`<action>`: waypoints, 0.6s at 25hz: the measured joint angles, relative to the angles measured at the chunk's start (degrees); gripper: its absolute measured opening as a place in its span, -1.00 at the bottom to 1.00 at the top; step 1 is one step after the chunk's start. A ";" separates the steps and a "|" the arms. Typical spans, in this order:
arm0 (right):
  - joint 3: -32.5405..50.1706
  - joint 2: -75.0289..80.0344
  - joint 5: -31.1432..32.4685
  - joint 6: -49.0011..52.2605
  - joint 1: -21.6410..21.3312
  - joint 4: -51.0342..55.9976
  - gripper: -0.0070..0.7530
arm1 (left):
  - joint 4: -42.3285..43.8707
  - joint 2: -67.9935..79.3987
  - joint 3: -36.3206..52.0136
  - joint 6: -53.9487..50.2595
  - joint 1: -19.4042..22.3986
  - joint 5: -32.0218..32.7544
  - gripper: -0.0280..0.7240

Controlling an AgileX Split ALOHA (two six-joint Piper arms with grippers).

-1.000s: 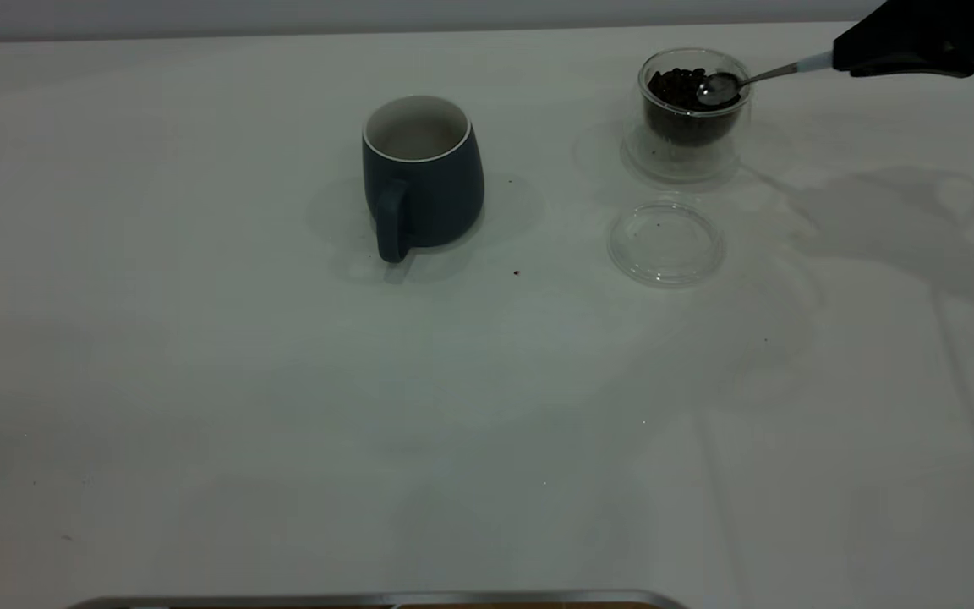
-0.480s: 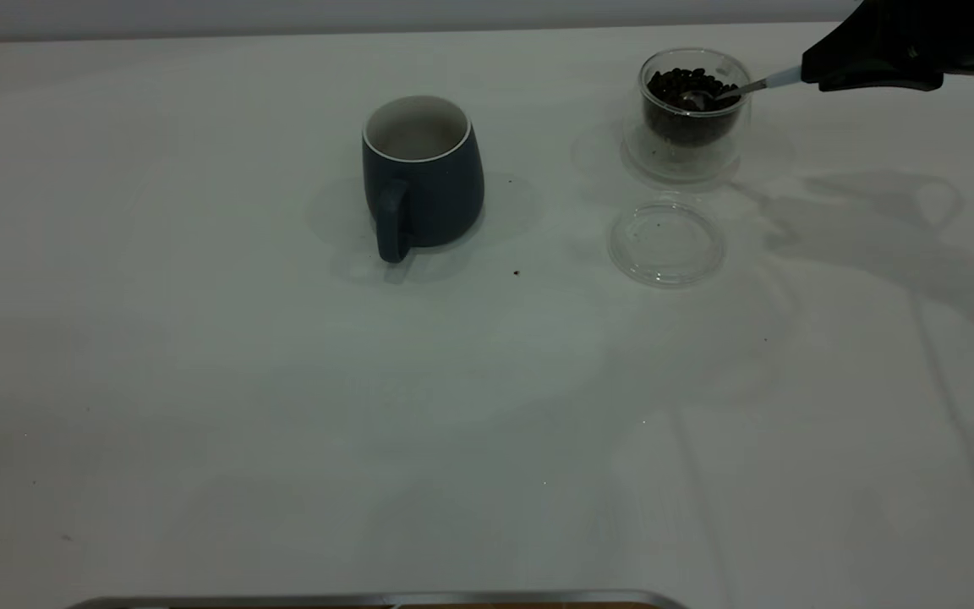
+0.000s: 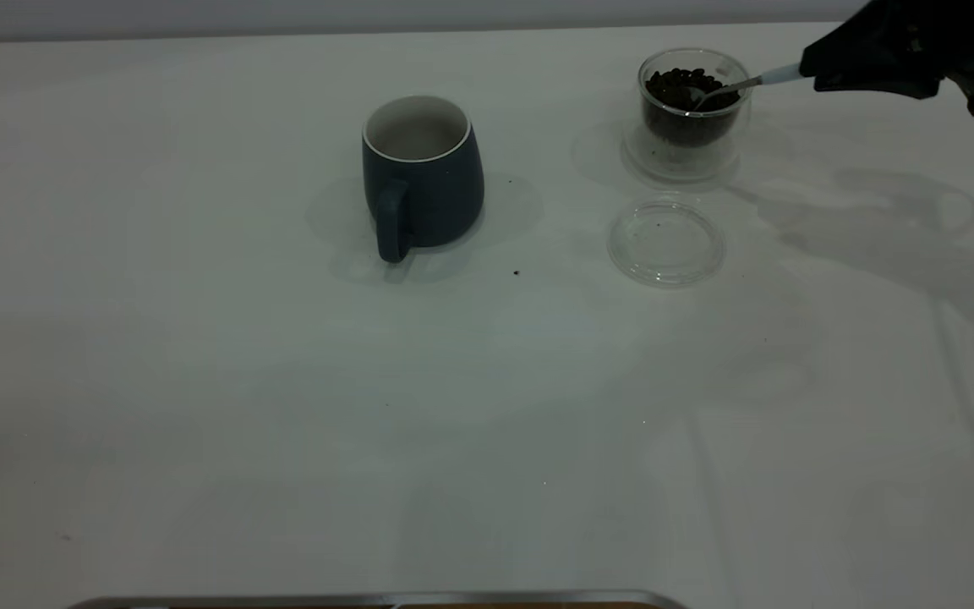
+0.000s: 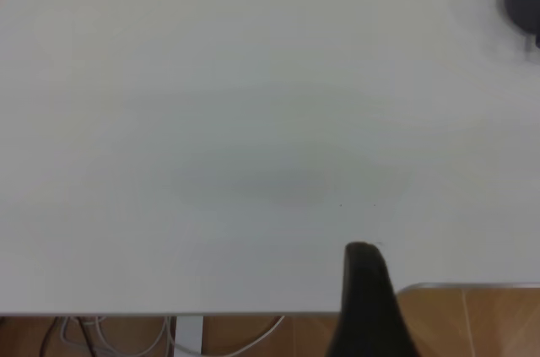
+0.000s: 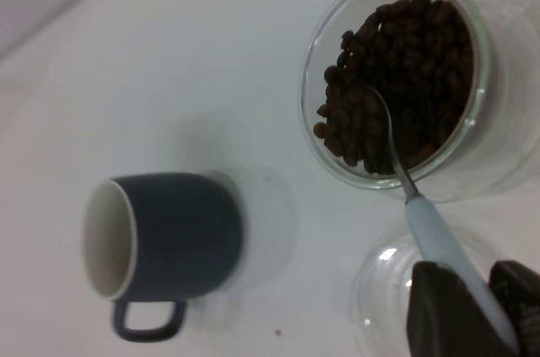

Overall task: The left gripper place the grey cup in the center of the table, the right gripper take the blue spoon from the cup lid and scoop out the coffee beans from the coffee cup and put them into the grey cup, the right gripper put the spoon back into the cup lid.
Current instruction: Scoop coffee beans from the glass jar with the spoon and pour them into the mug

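A: Grey-blue stoneware first: the grey cup [image 3: 422, 173] stands upright left of centre-far on the white table [image 3: 284, 406], handle toward the near side, and its pale inside looks empty

B: So the left arm's share looks finished?

A: I'd judge so. The left gripper [image 4: 364, 306] sits back at the near edge, only one dark finger showing, so I cannot tell whether it is spread or closed

B: And further right?

A: The clear cup lid [image 3: 665, 242] lies flat and bare, just near of the glass coffee cup [image 3: 693, 110]. A second ago the blue spoon [image 3: 736, 85] had its bowl lying on top of the coffee beans [image 5: 396, 78]; now the bowl has tipped down and is buried among them

B: Meaning the scoop is underway

A: Yes. The right gripper [image 5: 472, 311], far right, is pinching the spoon's pale blue handle. Nothing has reached the grey cup yet, so the carry leftward and the spoon's return are both left
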 joint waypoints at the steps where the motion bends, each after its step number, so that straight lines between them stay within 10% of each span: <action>1: -0.06 0.76 1.47 0.00 -0.74 0.54 -0.69 | 0.00 0.00 0.00 0.07 0.00 0.00 0.58; 15: -0.23 7.91 15.81 -1.56 -6.15 7.51 -0.69 | 0.00 0.00 0.00 0.07 0.00 0.00 0.58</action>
